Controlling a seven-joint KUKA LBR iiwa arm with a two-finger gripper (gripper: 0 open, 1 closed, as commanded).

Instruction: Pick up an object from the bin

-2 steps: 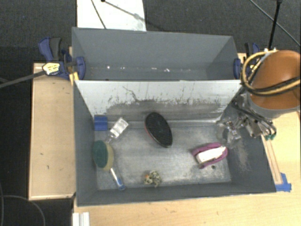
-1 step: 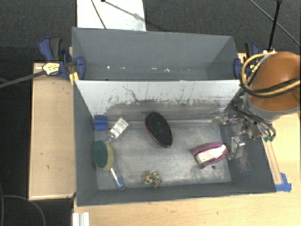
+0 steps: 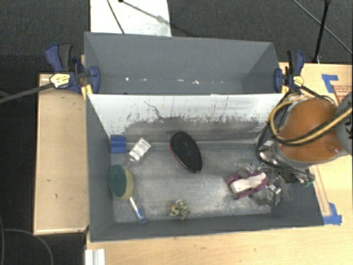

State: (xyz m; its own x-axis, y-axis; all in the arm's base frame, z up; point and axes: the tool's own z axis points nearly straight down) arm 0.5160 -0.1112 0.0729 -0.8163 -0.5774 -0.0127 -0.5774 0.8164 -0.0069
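Purple and white, a small curved thing [image 3: 243, 184] lies on the grey metal bin's [image 3: 212, 204] floor near its right end, just beside my claw [image 3: 268, 185] (open or closed, I cannot tell). Toward the middle rests a black oval brush [image 3: 186, 151]; far left, a round green sponge [image 3: 120, 181].

Scuffed matt grey metal bin [image 3: 182, 59]; black oval brush [image 3: 186, 151], dull plastic; crinkly clear wrapper [image 3: 139, 149]
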